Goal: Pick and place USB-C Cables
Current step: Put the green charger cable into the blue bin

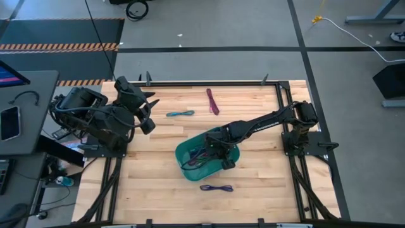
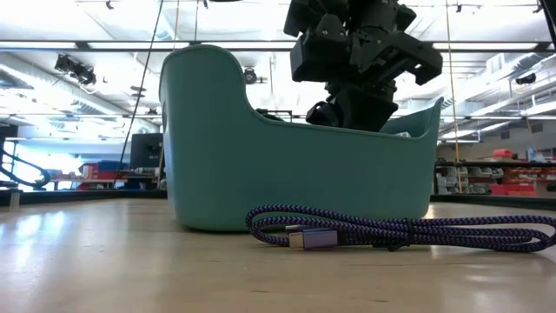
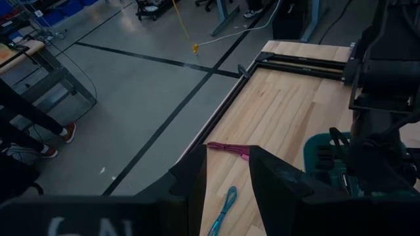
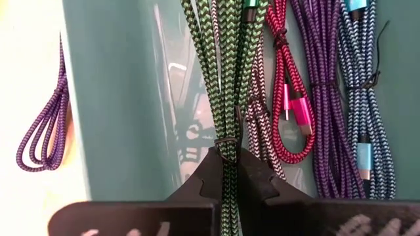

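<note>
I'm holding the right gripper inside the teal bin, fingers pinched on the green cable. I should be lowering it flat beside the red cable before opening. Left gripper is waiting far-left, fingers apart.

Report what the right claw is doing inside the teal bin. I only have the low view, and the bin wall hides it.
Observer: The right claw is shut on a green cable lying in the bin.
Operator: List what else lies in there.
Observer: A red cable, a purple bundle and a blue bundle lie beside it.
Operator: Count the cables on the table besides the purple cable in front of me.
Observer: Two, a teal cable and a maroon cable, both behind the bin from your side.
</note>
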